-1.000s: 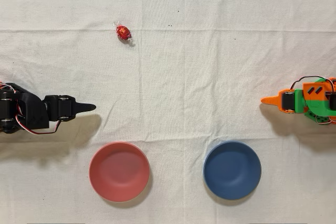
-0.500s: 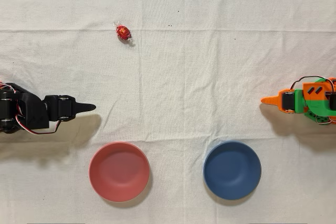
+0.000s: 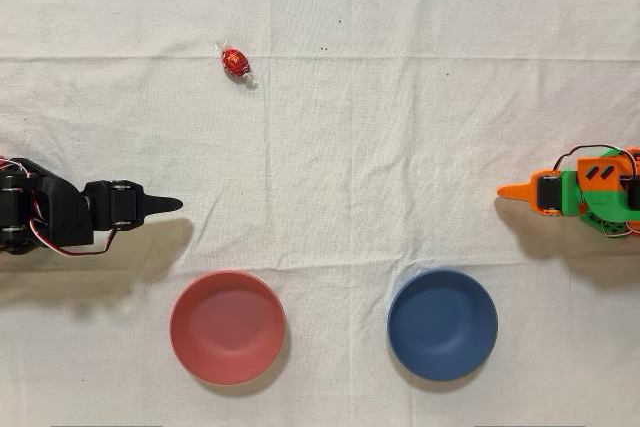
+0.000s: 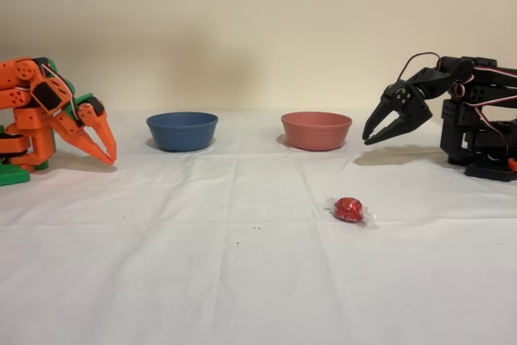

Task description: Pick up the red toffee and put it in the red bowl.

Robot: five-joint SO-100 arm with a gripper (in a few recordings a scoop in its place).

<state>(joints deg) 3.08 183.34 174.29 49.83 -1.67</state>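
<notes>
In the overhead view, your black arm's gripper sits at the left edge of the cloth, its tip pointing right toward the middle. In the fixed view the same gripper hangs at the right, nose angled down, above the cloth and touching nothing. There you can see its two fingers shut together, and nothing is held between them.

The red toffee lies on the white cloth, well apart from your gripper: in the overhead view it is above the gripper's tip and a little to its right. In the fixed view the red toffee rests nearer the camera than the gripper, and a little left of the fingertips. It is a small round sweet in shiny red foil, with crinkled clear wrapper ends sticking out on two sides.

The red bowl stands below your gripper's tip in the overhead view and slightly to the right, plain salmon-red inside and with nothing in it. In the fixed view the red bowl stands just left of the fingertips.

Further right in the overhead view is a blue bowl, and the idle orange arm rests at the right edge.
</notes>
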